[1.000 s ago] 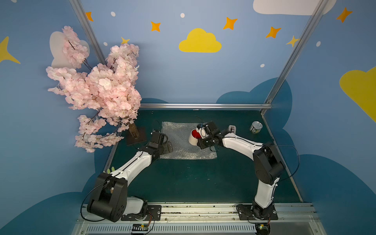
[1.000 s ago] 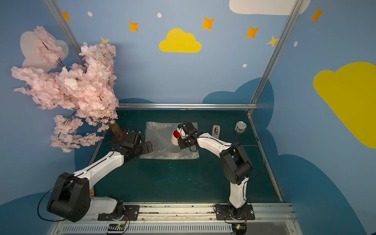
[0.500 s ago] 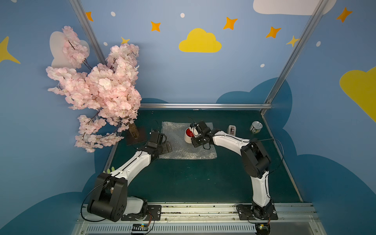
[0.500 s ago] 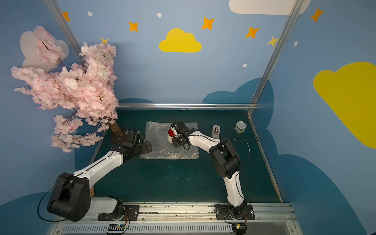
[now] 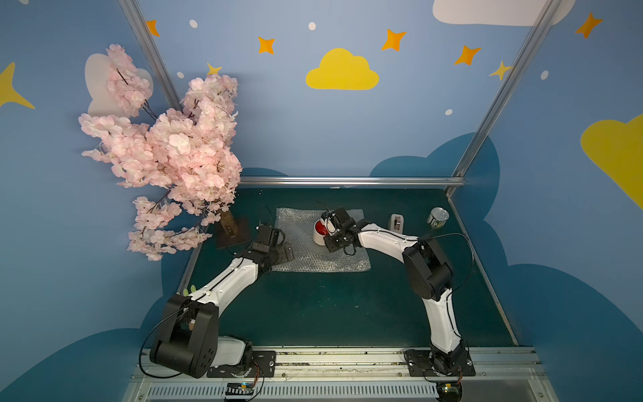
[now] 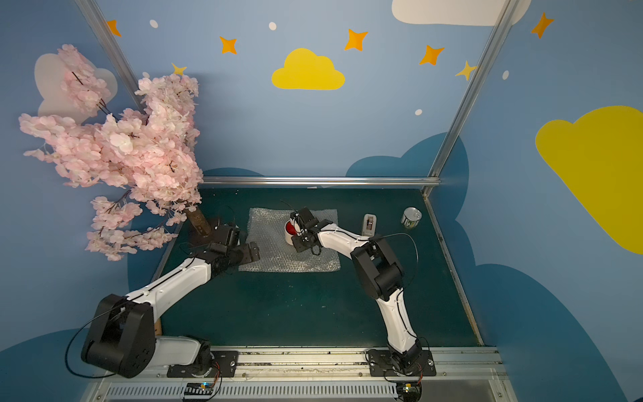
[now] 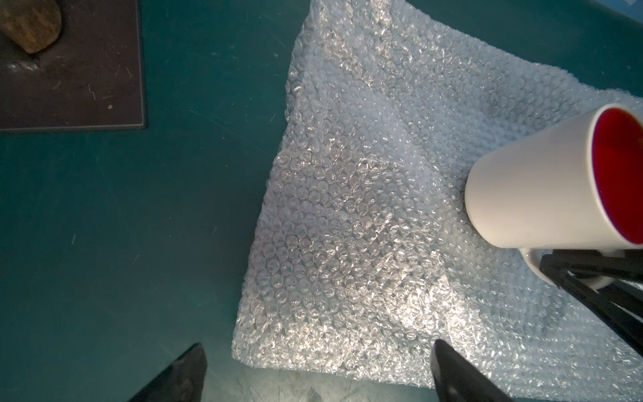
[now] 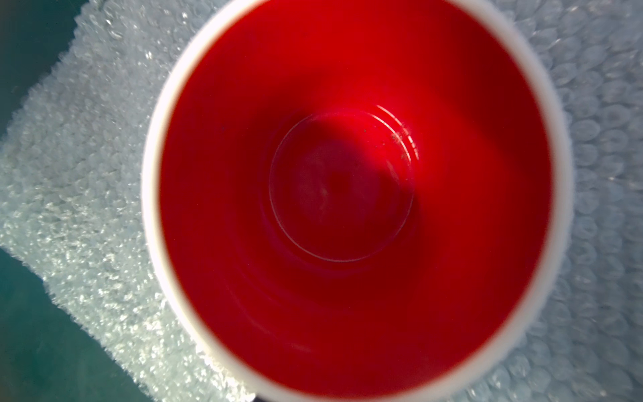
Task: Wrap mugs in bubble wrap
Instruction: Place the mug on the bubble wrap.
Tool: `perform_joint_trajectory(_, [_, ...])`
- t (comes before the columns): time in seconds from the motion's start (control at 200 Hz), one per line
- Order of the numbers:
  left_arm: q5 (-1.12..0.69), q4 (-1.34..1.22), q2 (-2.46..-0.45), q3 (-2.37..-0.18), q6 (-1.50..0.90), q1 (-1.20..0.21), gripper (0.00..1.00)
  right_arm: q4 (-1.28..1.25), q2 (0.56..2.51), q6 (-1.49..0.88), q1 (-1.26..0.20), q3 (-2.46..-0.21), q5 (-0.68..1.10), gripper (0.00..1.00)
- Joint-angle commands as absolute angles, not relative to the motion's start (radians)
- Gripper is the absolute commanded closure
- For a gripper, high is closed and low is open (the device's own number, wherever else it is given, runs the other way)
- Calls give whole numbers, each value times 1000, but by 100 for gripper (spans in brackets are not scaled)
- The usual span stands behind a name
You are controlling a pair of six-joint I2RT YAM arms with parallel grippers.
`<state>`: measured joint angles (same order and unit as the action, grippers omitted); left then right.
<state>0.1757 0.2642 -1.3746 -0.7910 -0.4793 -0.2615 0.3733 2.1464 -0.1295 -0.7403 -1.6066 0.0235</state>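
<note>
The right gripper (image 7: 570,269) has its jaws clamped on the cream loop handle (image 7: 532,264) of the mug (image 7: 522,195). The mug stands upright about mid-sheet on the bubble wrap (image 7: 365,209). The left gripper (image 7: 318,369) has its jaws wide apart, straddling the sheet's near-left corner and holding nothing.

The mug is probably stiff, weighty and breakable, with slick glaze. A pinch on the handle can let it pivot, so it should be moved slowly. The wrap looks light and limp, best taken by a corner or edge while the mug's weight pins it.

Only the left wrist view shows the grip on the handle. The right wrist view shows just the red interior (image 8: 341,188). Both top views place the mug on the sheet (image 5: 313,259).
</note>
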Motion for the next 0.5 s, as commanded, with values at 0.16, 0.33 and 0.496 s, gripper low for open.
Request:
perform_joint_trajectory(0.16, [161,312,-1450,-843,-498,-255,0,483,2106,-117,-744,-1664,-10,41])
perform_joint_trajectory(0.33, [132,357,-1537,-898,-526,-235,3,546,1964,-138,-716,-1585,-1,27])
perform_joint_trajectory(0.496, [110,381,-1591,-942,-530,-214,6,597,1855,-188,-603,-1449,95,27])
